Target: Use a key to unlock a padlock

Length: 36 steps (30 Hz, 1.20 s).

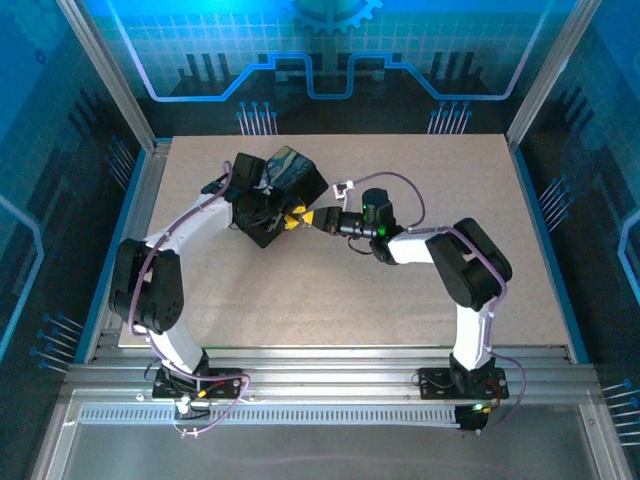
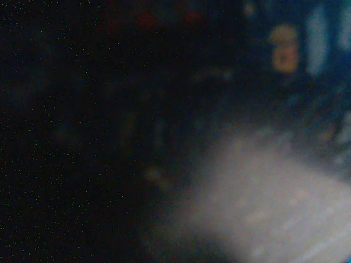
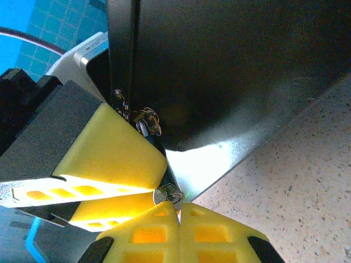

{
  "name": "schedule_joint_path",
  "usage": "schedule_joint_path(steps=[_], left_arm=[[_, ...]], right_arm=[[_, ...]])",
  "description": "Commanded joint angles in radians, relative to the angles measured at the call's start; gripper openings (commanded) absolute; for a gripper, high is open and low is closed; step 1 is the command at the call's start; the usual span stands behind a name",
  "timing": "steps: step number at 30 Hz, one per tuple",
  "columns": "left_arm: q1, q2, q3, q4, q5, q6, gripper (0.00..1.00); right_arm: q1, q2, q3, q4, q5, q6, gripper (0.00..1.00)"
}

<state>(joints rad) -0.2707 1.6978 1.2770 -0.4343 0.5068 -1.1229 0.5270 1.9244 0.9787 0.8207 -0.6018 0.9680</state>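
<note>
The tiny dark padlock [image 3: 168, 193] hangs by its thin silvery shackle [image 3: 143, 124] from the hasp of a dark box [image 3: 230, 66]. Its round silvery keyhole face points toward my right wrist camera. My left gripper [image 3: 156, 185] is shut on the padlock's body, one yellow pad [image 3: 109, 148] above and one below. My right gripper [image 3: 180, 211] is shut, its yellow fingertips pressed together right at the keyhole, with a sliver of the metal key [image 3: 176, 201] showing between them. From above, both grippers [image 1: 300, 217] meet at the box's near right corner. The left wrist view is a dark blur.
The box [image 1: 285, 180], dark with a blue-and-yellow print on top, stands tilted at the back left of the speckled table [image 1: 400, 320]. The small white wrist camera sits on the right arm just behind the gripper. Metal frame posts and blue walls surround the table.
</note>
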Motion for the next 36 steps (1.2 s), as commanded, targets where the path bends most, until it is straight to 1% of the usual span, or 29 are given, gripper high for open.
schedule_joint_path(steps=[1,3,5,8,11,13,15,17,19,22,24,25,27,28,31,36], left_arm=[[-0.040,0.001,-0.030,-0.016,0.111,-0.004,0.01],[-0.031,0.000,-0.027,-0.024,0.108,0.000,0.01],[-0.024,-0.002,-0.016,-0.047,0.100,0.024,0.01],[-0.018,-0.005,-0.014,-0.067,0.089,0.051,0.01],[-0.015,-0.005,-0.015,-0.074,0.085,0.060,0.01],[-0.012,-0.003,-0.006,-0.089,0.084,0.071,0.01],[-0.013,0.014,0.022,-0.125,0.095,0.103,0.01],[-0.013,0.034,0.068,-0.196,0.095,0.146,0.00],[-0.013,0.042,0.092,-0.241,0.089,0.174,0.00],[-0.013,0.050,0.112,-0.285,0.075,0.199,0.00],[-0.013,0.067,0.123,-0.306,0.081,0.206,0.00],[-0.013,0.074,0.127,-0.313,0.086,0.208,0.00],[-0.013,0.089,0.142,-0.338,0.090,0.210,0.00],[-0.013,0.098,0.152,-0.354,0.097,0.215,0.00],[-0.012,0.120,0.180,-0.392,0.110,0.231,0.00],[-0.006,0.137,0.203,-0.427,0.122,0.251,0.00]], right_arm=[[0.036,-0.119,0.065,-0.001,-0.095,-0.130,0.13],[0.018,-0.131,0.054,-0.065,-0.111,-0.175,0.22],[-0.004,-0.146,0.046,-0.163,-0.124,-0.233,0.34],[-0.028,-0.190,0.025,-0.291,-0.101,-0.331,0.41],[-0.039,-0.259,0.013,-0.461,-0.041,-0.478,0.46],[-0.041,-0.304,0.012,-0.589,0.010,-0.597,0.48],[-0.039,-0.347,0.009,-0.684,0.085,-0.720,0.48],[-0.024,-0.386,0.001,-0.742,0.210,-0.858,0.46],[0.005,-0.413,-0.020,-0.738,0.346,-0.994,0.44],[0.065,-0.427,-0.062,-0.648,0.505,-1.227,0.41],[0.101,-0.418,-0.086,-0.566,0.566,-1.372,0.38],[0.123,-0.407,-0.093,-0.511,0.613,-1.434,0.35],[0.151,-0.385,-0.094,-0.446,0.683,-1.525,0.32],[0.163,-0.371,-0.094,-0.414,0.712,-1.565,0.29],[0.197,-0.337,-0.136,-0.323,0.764,-1.673,0.28],[0.232,-0.310,-0.154,-0.293,0.764,-1.723,0.30]])
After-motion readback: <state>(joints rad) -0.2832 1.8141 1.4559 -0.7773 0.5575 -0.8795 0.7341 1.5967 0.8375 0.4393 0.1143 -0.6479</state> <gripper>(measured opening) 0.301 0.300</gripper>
